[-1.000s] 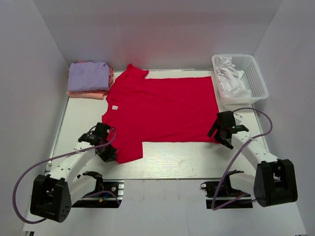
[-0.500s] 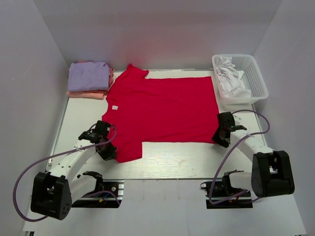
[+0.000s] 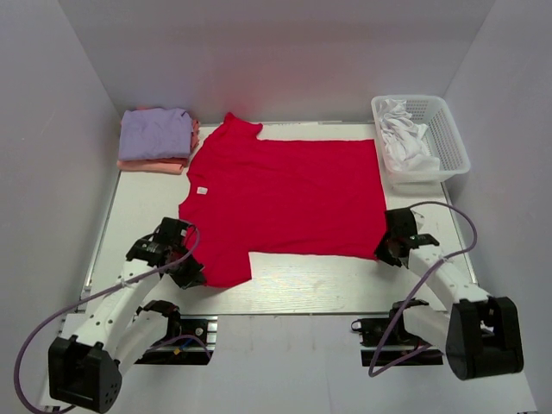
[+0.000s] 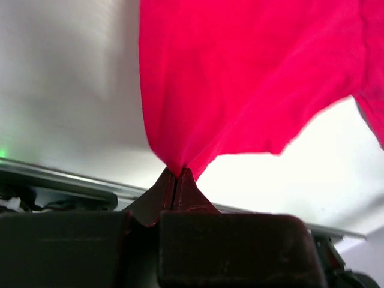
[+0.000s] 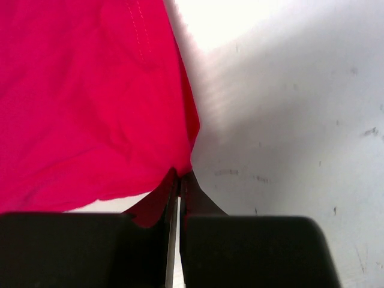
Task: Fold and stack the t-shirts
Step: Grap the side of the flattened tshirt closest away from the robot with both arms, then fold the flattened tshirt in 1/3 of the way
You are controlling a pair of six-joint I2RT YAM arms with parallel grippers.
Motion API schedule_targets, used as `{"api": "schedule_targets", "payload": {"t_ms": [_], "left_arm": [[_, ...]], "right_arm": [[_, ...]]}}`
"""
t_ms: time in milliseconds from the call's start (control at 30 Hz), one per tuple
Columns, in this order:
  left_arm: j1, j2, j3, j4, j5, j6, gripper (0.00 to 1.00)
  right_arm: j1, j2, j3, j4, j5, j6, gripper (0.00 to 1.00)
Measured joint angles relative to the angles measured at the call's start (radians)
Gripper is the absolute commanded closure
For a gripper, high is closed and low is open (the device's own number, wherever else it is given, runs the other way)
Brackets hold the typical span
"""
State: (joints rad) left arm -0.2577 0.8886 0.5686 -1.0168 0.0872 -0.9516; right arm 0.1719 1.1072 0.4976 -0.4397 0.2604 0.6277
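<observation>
Lifting both pinches level and together should fold the red t-shirt (image 3: pixel 285 194) cleanly, as the left gripper (image 4: pixel 176 178) has its jaws pressed together on a sleeve edge at their tips and the right gripper (image 5: pixel 179 180) likewise clamps a hem corner, the cloth spreading ahead of both.

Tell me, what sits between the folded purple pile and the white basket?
The red t-shirt, spread flat, fills most of that stretch, its far edge running from the lavender pile nearly to the basket. The top view shows it.
</observation>
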Motion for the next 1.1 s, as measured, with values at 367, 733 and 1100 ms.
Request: {"api": "schedule_targets", "payload": {"t_ms": [367, 733, 1100], "left_arm": [[0.000, -0.060, 0.057, -0.002, 0.053, -0.013, 1.00], [0.008, 0.360, 0.411, 0.208, 0.086, 0.071, 1.00], [0.027, 0.798, 0.868, 0.209, -0.003, 0.108, 1.00]], "right_arm": [[0.007, -0.116, -0.051, -0.055, -0.086, -0.011, 1.00], [0.010, 0.116, 0.241, -0.058, -0.081, -0.055, 1.00], [0.010, 0.331, 0.503, -0.104, -0.040, -0.091, 1.00]]}}
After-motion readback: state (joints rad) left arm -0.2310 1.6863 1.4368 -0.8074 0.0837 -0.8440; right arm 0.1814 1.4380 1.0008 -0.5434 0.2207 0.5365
